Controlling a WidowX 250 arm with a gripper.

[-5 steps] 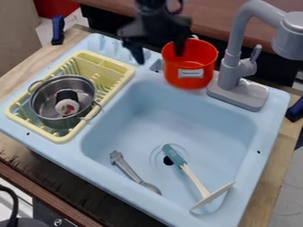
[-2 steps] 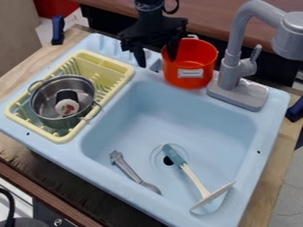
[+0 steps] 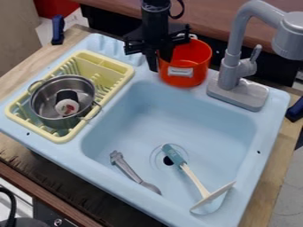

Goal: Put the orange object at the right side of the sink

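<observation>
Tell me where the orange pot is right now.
In the camera view, the orange pot is at the sink's far edge, between the gripper at its left wall and the grey faucet to its right.

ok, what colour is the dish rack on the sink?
Pale yellow. The dish rack shows best in the camera view.

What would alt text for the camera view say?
A black robotic tool pinches the wall of an orange bucket at the back of a light blue sink, beside a gray faucet. A metal pot sits in a yellow dish rack at the picture's left; a gray utensil and a teal-handled one lie in the basin.
</observation>
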